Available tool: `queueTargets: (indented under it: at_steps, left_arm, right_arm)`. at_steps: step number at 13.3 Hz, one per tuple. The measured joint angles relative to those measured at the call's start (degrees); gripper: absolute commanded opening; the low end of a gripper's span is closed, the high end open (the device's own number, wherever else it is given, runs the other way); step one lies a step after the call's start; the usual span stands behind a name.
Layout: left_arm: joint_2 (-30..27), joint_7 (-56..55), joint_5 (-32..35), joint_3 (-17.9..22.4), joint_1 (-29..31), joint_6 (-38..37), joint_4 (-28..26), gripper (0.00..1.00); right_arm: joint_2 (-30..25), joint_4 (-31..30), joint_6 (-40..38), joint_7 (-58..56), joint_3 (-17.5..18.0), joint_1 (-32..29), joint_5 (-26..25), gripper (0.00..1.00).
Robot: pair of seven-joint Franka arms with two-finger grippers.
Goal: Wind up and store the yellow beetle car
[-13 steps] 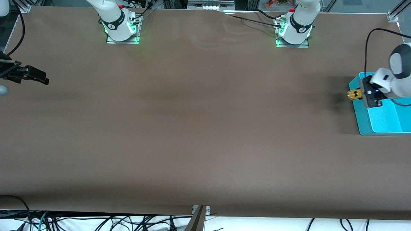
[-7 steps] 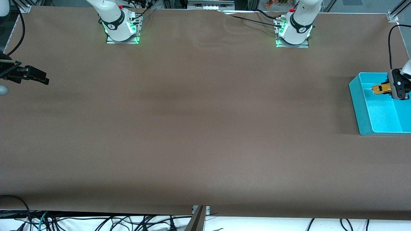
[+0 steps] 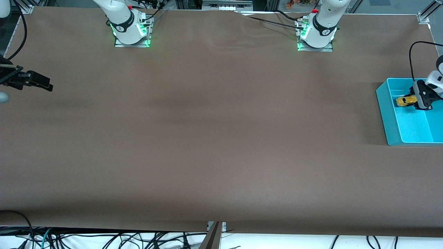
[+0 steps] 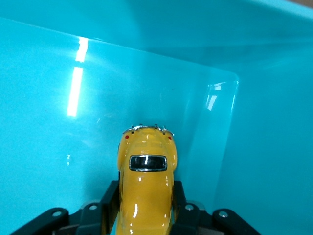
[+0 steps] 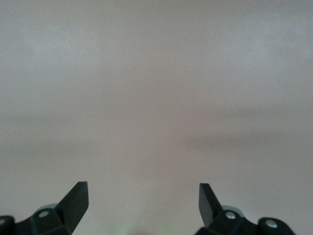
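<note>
The yellow beetle car (image 4: 145, 188) has a glossy, smooth painted shell that throws white glints, with shiny chrome-like trim round its dark window, low in the middle of the left wrist view. The turquoise bin (image 3: 384, 103) at the right edge of the front view looks like smooth hard plastic, its floor reflecting light in streaks. The tabletop (image 3: 207, 138) is a matt brown covering, slightly rippled near the top centre. The left gripper (image 4: 145, 215) fingers look matt black plastic, as do the right gripper (image 5: 143, 198) fingers. The arm bases at the top are glossy white.
</note>
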Motion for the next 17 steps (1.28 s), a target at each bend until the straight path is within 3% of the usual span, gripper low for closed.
queueTargets:
  at_steps: [3,5,8,11,15,17]
  left_arm:
    - [-0.77,0.08,0.00,-0.67,0.30,-0.10,1.24,1.00]
    - [-4.27,-2.36,-0.20,-3.25,0.38,-4.42,2.75,1.00]
    - [-12.16,-15.19,-0.50,-11.89,0.31,-24.62,9.50,1.00]
    - [-14.67,-30.36,-0.61,-22.26,-0.07,-41.34,19.27,1.00]
    - [-14.75,-58.09,-1.31,-36.17,-1.98,-53.77,28.40,1.00]
    - [-16.25,-68.82,-4.16,-39.05,-4.99,-54.52,29.53,1.00]
  right_arm:
    - [0.00,0.00,0.00,0.00,0.00,0.00,0.00,1.00]
    - [0.00,0.00,0.00,0.00,0.00,0.00,0.00,1.00]
    - [0.00,0.01,0.00,0.00,0.00,0.00,0.00,1.00]
    - [0.00,0.01,0.00,0.00,0.00,-0.01,0.00,1.00]
    - [0.01,0.01,0.00,0.01,-0.03,-0.04,0.00,1.00]
    - [0.01,0.02,0.00,0.01,-0.03,-0.04,0.00,1.00]
